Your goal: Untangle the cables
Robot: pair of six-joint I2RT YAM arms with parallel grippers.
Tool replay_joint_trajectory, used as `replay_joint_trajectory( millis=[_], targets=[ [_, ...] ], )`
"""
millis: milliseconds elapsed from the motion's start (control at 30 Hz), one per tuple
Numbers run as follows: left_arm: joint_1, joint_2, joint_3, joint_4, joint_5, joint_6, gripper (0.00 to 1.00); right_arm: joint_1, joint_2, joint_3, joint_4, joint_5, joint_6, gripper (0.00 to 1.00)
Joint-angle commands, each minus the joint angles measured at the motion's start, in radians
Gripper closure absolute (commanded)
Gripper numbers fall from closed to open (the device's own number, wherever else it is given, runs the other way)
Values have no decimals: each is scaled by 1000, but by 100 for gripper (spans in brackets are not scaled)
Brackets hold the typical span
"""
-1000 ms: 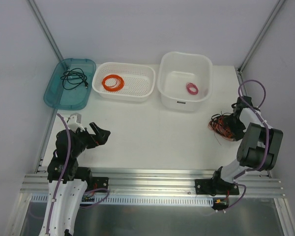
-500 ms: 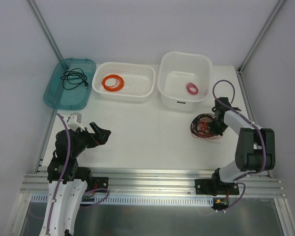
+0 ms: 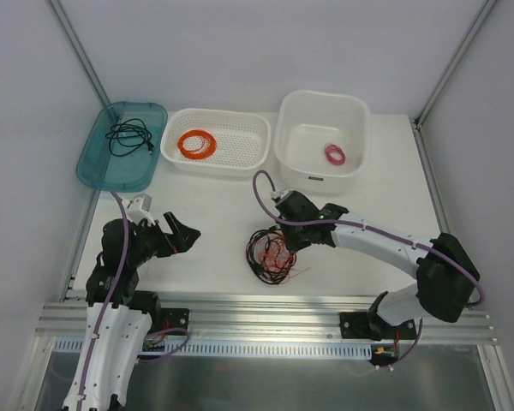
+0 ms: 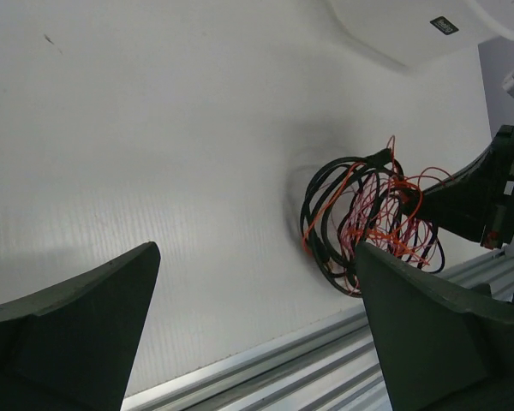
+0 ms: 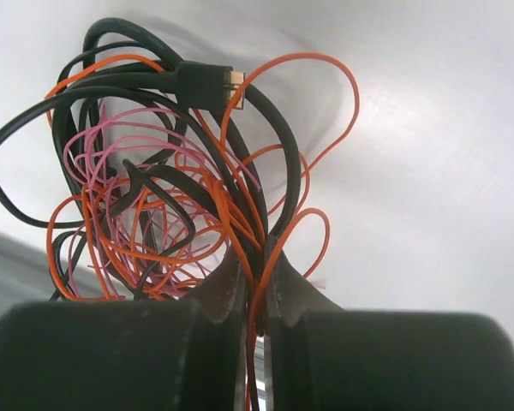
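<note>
Cables (image 3: 270, 254) in loose tangle, strands pinched in right gripper (image 5: 250, 287)

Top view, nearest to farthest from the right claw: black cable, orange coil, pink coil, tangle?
1. Tangle, held by the right claw.
2. Pink coil, white tub, right.
3. Orange coil, middle basket.
4. Black cable, teal tray, far left.

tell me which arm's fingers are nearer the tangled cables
Right. The right arm's fingers are pinched shut on the cables; the left arm's fingers hang open, well apart from them on the left side.
</note>
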Motion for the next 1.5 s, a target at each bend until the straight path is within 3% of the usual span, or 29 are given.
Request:
replay_joint_trajectory(
  millis=[0, 100, 200, 233, 367, 433, 733, 833, 933, 1200, 1400, 1433, 1467],
  targets=[
    [5, 42, -6, 62, 101, 12, 1, 62, 57, 94, 33, -70, -154, 99],
    [-29, 91, -9, 76, 135, 2, 1, 76, 135, 120, 47, -110, -227, 98],
    [-96, 146, -12, 94, 150, -30, 1, 77, 195, 154, 35, -124, -266, 76],
    [-116, 159, -14, 103, 126, -40, 1, 77, 201, 170, 36, -122, -270, 63],
    [-283, 213, -23, 168, -4, -118, 1, 77, 151, 193, -8, -90, -272, 28],
    [-394, 260, -20, 202, -55, -161, 3, 77, 107, 189, -16, -52, -252, 19],
    [-680, 623, 150, 235, -397, -244, 9, 77, -271, -39, 59, 135, 36, 16],
    [-753, 745, 210, 235, -488, -247, 14, 77, -372, -159, 142, 149, 145, 16],
    [-785, 829, 245, 237, -528, -245, 25, 77, -443, -265, 238, 154, 232, 16],
    [-848, 950, 308, 237, -587, -249, 55, 77, -391, -348, 421, 126, 302, 17],
    [-891, 1038, 353, 234, -607, -239, 64, 73, -253, -340, 498, 117, 354, 17],
    [-898, 1044, 354, 234, -612, -238, 70, 71, -238, -336, 507, 108, 360, 17],
    [-900, 1049, 354, 234, -617, -239, 83, 73, -219, -333, 525, 103, 362, 17]
  ],
)
